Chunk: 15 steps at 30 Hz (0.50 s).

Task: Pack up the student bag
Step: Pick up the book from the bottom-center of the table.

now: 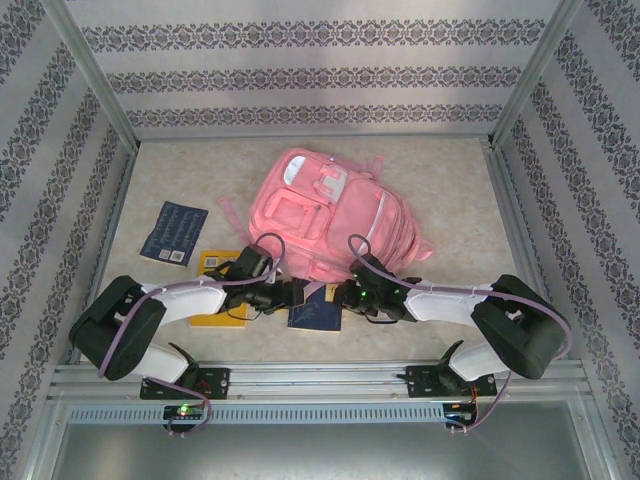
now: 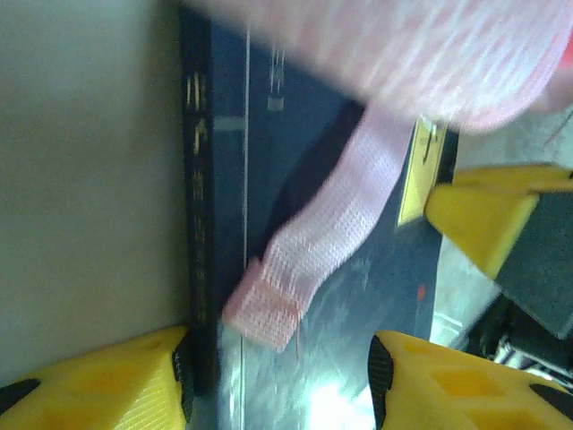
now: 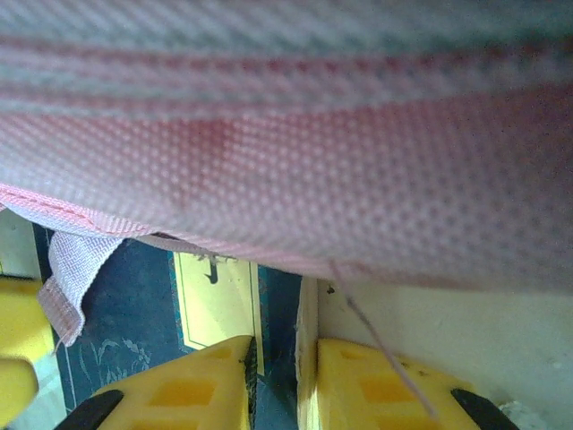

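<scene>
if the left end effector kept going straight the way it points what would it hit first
The left end effector would likely meet the loose pink strap end lying on the dark blue book first, then the student bag beyond; depth is unclear.

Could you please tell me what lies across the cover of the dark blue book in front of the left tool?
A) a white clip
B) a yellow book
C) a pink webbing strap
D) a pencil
C: in the left wrist view, a pink webbing strap runs diagonally over the dark blue book, its end just ahead of the left tool.
</scene>
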Available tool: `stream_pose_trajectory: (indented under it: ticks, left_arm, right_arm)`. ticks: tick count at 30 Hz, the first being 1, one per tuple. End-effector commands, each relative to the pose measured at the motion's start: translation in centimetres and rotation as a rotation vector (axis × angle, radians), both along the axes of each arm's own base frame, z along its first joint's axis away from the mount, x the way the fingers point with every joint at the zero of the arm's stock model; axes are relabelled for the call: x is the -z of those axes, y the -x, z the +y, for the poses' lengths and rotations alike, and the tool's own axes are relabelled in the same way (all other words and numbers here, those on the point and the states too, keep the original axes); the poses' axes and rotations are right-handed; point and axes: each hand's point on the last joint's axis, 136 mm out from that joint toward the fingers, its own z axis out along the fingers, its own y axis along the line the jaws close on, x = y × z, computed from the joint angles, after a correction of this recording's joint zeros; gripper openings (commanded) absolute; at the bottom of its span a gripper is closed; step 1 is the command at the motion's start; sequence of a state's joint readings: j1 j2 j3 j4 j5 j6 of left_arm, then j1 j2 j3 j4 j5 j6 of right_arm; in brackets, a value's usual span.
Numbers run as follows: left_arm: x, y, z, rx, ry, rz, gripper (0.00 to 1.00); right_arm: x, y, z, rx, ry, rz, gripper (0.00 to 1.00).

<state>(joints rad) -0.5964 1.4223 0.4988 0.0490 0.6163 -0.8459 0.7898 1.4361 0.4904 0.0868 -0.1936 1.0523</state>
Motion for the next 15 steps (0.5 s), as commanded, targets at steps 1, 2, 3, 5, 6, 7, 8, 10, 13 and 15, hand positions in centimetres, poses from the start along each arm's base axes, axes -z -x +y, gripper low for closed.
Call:
stream_pose_trajectory:
  ticks: [1, 2, 3, 5, 6, 7, 8, 10, 13, 15]
  left_arm:
    - [-2.1, 1.2, -1.4, 0.032, 0.112, 0.028, 0.54]
    - [-2.6, 1.2, -1.6, 0.034, 0.135, 0.015, 0.54]
    - [-3.0, 1.1, -1.8, 0.033, 0.155, 0.006, 0.54]
    - [-3.5, 0.9, -2.2, 0.031, 0.198, -0.003, 0.54]
    - [-3.7, 0.8, -2.5, 0.03, 0.217, -0.005, 0.54]
    - [-3.8, 0.8, -2.7, 0.029, 0.237, -0.004, 0.54]
    - [-3.9, 0.8, -3.0, 0.032, 0.259, -0.003, 0.54]
    - [-4.2, 0.7, -3.3, 0.031, 0.291, -0.002, 0.54]
    - [-4.0, 0.7, -3.4, 0.028, 0.306, 0.004, 0.5]
    - [-3.9, 0.7, -3.5, 0.03, 0.316, 0.007, 0.43]
  right_arm:
    - [0.6, 0.4, 1.7, -0.042, -0.045, 0.019, 0.25]
    - [0.7, 0.5, 1.7, -0.042, -0.046, 0.021, 0.25]
    - [0.7, 0.4, 1.7, -0.042, -0.048, 0.021, 0.25]
    - [0.7, 0.5, 1.7, -0.044, -0.049, 0.021, 0.25]
    - [0.7, 0.5, 1.7, -0.044, -0.051, 0.02, 0.25]
    - [0.7, 0.5, 1.7, -0.044, -0.052, 0.02, 0.25]
    - [0.8, 0.5, 1.7, -0.044, -0.053, 0.022, 0.25]
    - [0.8, 0.5, 1.7, -0.041, -0.057, 0.02, 0.25]
    - [0.8, 0.5, 1.6, -0.038, -0.062, 0.017, 0.25]
    - [0.8, 0.5, 1.6, -0.035, -0.067, 0.017, 0.25]
